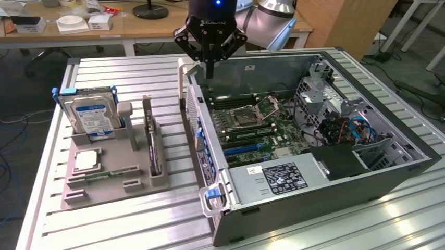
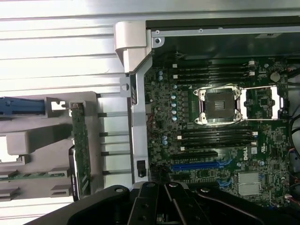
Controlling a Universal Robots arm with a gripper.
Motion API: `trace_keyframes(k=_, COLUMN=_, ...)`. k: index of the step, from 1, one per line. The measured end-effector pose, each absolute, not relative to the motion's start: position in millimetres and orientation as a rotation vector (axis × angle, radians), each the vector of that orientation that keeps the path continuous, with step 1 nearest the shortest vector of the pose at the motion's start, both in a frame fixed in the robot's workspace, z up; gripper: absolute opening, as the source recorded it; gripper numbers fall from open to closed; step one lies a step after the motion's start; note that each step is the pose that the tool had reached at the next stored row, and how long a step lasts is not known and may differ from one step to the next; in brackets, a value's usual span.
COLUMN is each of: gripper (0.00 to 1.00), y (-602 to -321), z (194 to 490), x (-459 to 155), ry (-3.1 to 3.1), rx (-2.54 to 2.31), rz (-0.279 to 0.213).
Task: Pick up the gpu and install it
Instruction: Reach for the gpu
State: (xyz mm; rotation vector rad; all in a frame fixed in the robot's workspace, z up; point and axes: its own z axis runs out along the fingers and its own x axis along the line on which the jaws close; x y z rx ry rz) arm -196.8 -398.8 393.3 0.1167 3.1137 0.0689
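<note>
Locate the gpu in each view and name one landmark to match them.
Exterior view: the gpu stands on edge in the gray holder, toward the exterior view's left of the open computer case.
Wrist view: the gpu is seen edge-on in that holder, beside the computer case.
Shared landmark: the motherboard's CPU socket.

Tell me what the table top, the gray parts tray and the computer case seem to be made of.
Table top: probably bare aluminium, brushed silver; ribbed slats throw bright glare.
Tray: likely plastic, matte gray-beige; dull surface, moulded slots, no shine.
Computer case: sheet metal, perhaps steel, plain gray inside; thin folded walls with punched holes.
</note>
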Motion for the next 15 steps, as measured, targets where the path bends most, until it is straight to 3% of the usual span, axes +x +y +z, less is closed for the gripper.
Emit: trace_keyframes(k=15, gripper=0.1, y=-398.9, z=393.3, x=-222.5, ry=3.114, rx=0.117, rz=0.069)
